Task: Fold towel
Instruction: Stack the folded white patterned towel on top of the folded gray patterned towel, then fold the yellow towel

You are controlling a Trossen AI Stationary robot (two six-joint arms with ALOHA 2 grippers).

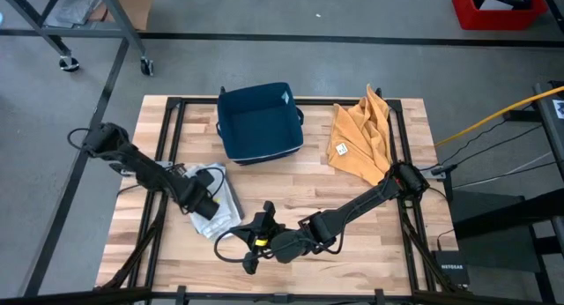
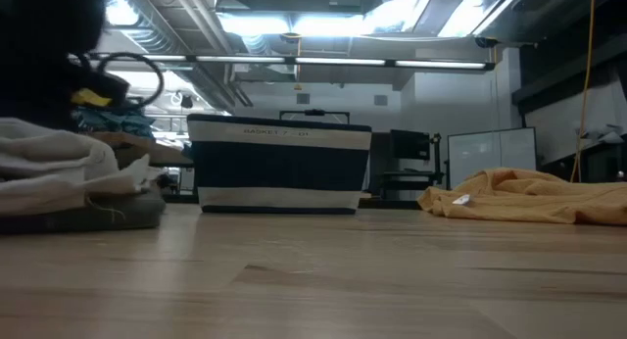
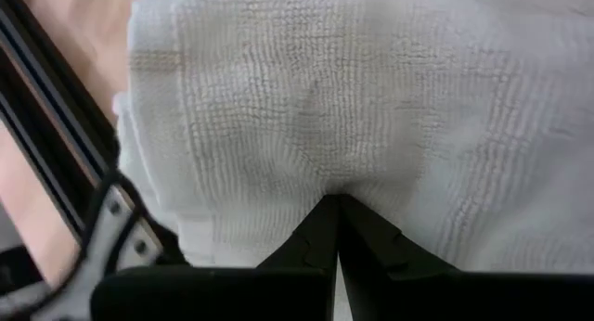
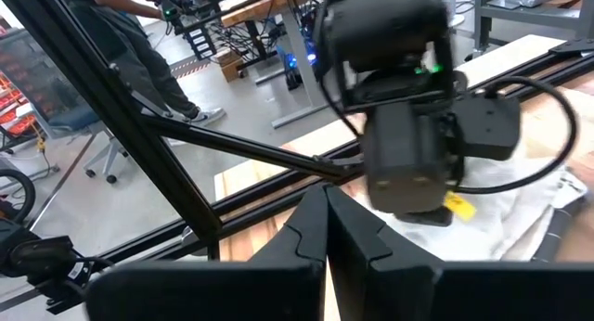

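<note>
a white towel [image 1: 211, 199] lies bunched at the near left of a wooden table [image 1: 352, 199]. the left gripper [image 1: 209, 205] rests on it, fingers together, holding nothing that shows. the right gripper [image 1: 256, 237] sits just right of the towel, high up and near, fingers also together. folding looks barely begun; the next move likely calls for opening and pinching an edge. far back stand a blue basket [image 1: 259, 122], its faint lettering unreadable, and an orange cloth [image 1: 361, 137] with a small tag, also unreadable.

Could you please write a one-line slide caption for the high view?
Both grippers shut: left gripper on the white towel, right gripper beside it; navy basket and orange cloth behind.
</note>
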